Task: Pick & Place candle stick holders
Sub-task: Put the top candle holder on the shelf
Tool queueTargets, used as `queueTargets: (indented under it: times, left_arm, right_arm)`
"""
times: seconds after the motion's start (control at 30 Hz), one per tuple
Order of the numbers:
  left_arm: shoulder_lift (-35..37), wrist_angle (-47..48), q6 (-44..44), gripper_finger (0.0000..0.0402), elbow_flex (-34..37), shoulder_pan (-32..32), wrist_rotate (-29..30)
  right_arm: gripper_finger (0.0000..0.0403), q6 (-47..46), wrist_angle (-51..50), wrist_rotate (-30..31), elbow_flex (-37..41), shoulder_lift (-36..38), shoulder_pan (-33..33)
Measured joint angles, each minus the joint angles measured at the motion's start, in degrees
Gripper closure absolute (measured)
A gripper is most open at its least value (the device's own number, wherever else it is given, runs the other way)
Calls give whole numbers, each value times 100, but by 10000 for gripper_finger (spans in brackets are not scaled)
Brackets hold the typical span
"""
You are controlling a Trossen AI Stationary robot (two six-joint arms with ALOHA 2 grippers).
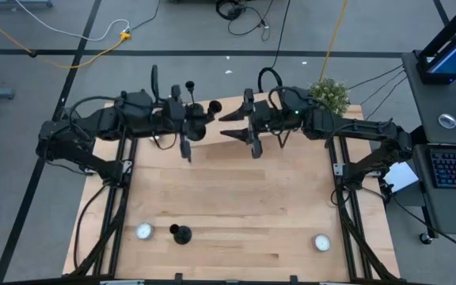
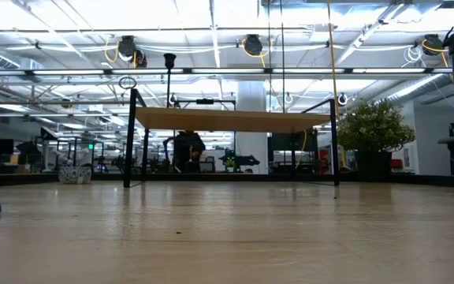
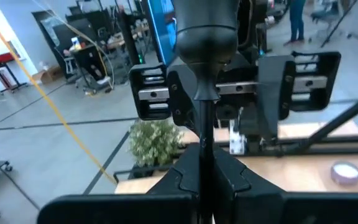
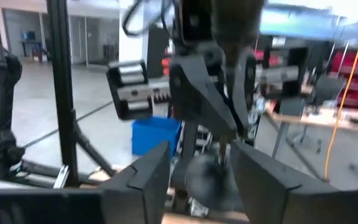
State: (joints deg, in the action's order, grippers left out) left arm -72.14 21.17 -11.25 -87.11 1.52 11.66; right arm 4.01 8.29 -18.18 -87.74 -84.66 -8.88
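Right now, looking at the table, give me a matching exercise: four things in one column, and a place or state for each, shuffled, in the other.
Things:
1. left gripper
2. right gripper
3. lone candlestick
4. small plant

Places or states:
A. at the far right corner of the table
B. fingers apart
C. shut on the stem of a held candlestick
D. standing near the front edge, beside the left white disc

Pairs: 1-C, 2-B, 3-D, 4-A

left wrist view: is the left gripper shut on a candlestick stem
Yes, the left gripper is clamped on the thin stem of a candle stick holder.
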Motion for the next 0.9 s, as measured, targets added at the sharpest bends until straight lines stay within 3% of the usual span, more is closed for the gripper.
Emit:
queueTargets:
  times: [0.23, 0.47, 0.67, 0.9]
  left_arm:
    - [-341, -326, 153, 392, -11, 208, -392]
    - [-628, -760, 280, 392, 11, 353, -902]
    - [-906, -1107, 395, 392, 15, 424, -1194]
    - [-944, -1416, 431, 392, 2, 465, -1355]
  right_arm:
    - [185, 30, 322, 7, 4, 0, -4]
    - [161, 15, 396, 30, 4, -2, -34]
    - [167, -31, 363, 23, 2, 0, -123]
    - [202, -44, 367, 13, 2, 2, -196]
